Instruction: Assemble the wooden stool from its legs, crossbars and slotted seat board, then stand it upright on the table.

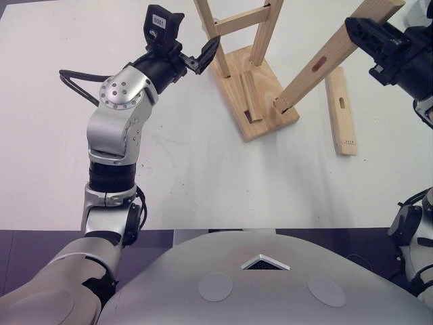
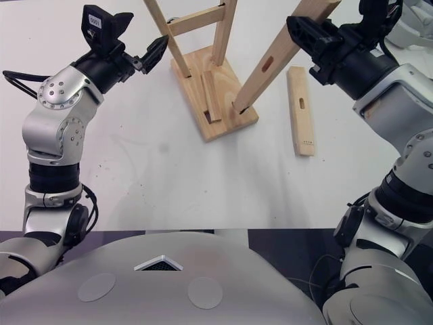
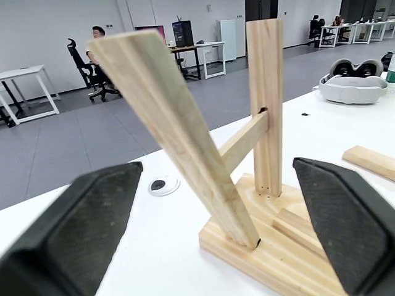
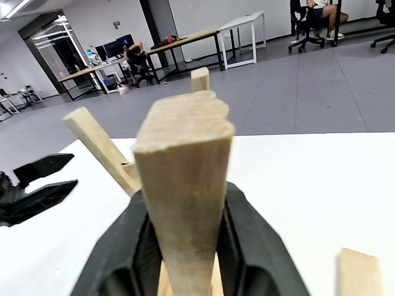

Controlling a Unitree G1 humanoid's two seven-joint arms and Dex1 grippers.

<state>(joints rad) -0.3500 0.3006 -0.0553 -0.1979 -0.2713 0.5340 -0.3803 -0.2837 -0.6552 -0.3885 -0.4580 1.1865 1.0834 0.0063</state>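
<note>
Left eye view first: the seat board (image 1: 270,84) lies flat on the table (image 1: 203,176), slots up, so legs can drop in from above. Two legs (image 1: 211,34) stand in its far end, tied by a crossbar (image 1: 240,20). The right fingers (image 4: 247,243) are clenched on the upper part of a third leg (image 1: 325,61), which slants down with its foot at the board's near right corner. That looks like lining up a slot, though I can't tell if it has entered. The right arm comes in high from the right. The left arm is raised, wrist bent inward, and the left fingers (image 3: 92,216) are spread wide beside the nearest standing leg without touching, likely ready to brace it. A spare leg (image 1: 340,112) lies flat just right of the board.
</note>
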